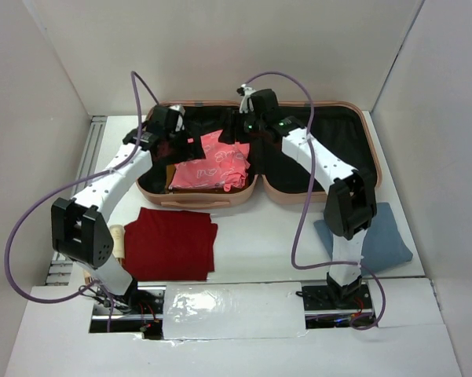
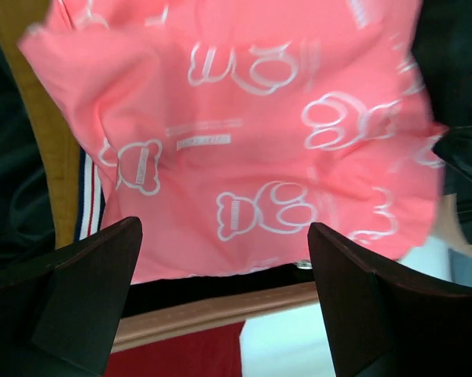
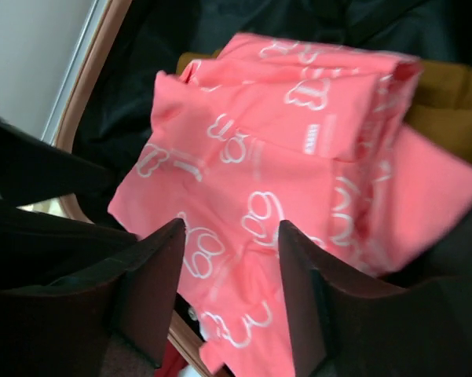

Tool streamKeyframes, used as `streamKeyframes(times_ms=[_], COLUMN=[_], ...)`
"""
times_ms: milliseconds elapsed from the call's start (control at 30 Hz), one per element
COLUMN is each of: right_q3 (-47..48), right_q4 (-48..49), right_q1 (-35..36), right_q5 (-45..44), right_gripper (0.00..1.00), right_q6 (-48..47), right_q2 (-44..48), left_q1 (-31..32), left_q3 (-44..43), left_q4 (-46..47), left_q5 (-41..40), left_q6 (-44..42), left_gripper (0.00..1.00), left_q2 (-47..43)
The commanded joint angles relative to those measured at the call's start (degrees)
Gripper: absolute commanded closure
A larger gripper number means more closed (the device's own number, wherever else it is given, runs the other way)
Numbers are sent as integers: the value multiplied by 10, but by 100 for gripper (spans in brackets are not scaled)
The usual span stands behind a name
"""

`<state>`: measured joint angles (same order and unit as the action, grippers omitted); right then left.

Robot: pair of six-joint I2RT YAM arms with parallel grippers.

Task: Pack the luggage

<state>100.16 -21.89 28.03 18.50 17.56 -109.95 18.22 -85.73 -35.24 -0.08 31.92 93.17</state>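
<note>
Luggage (image 1: 283, 195) lying open at the far middle of the counter (image 1: 259, 243), pink printed garment (image 1: 212, 166) in its left half; left hand (image 1: 166, 126) and right hand (image 1: 250, 110) above it. Left wrist: fingers (image 2: 86, 298) spread wide, empty, over the garment. Right wrist: fingers (image 3: 153, 290) parted, gripping nothing.

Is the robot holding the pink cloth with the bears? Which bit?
No, nothing is held. The left gripper and right gripper both have open jaws above the pink cloth in the luggage.

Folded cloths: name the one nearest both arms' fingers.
The coral-pink bear-print one inside the luggage; the dark red cloth and the blue cloth lie outside on the table.
</note>
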Motion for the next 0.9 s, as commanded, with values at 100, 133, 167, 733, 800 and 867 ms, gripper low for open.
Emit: streamKeyframes(times_ms=[100, 133, 167, 733, 800, 867], right_q3=[-45, -64, -101, -80, -94, -114], right_q4=[48, 60, 74, 43, 52, 57], right_q1=[-6, -17, -28, -31, -31, -31], right_q5=[36, 45, 56, 48, 40, 9], right_gripper=[44, 44, 46, 14, 10, 3], right_q6=[32, 43, 50, -50, -50, -45], right_q2=[-40, -40, -40, 76, 104, 151], left_q1=[-2, -2, -2, -9, -9, -9], left_q3=[79, 85, 91, 70, 75, 104], left_q4=[65, 65, 65, 60, 52, 52], left_q5=[42, 47, 47, 36, 24, 18], left_q6=[10, 10, 10, -7, 3, 14], left_gripper=[5, 6, 9, 0, 0, 0], left_q2=[22, 32, 37, -50, -83, -138])
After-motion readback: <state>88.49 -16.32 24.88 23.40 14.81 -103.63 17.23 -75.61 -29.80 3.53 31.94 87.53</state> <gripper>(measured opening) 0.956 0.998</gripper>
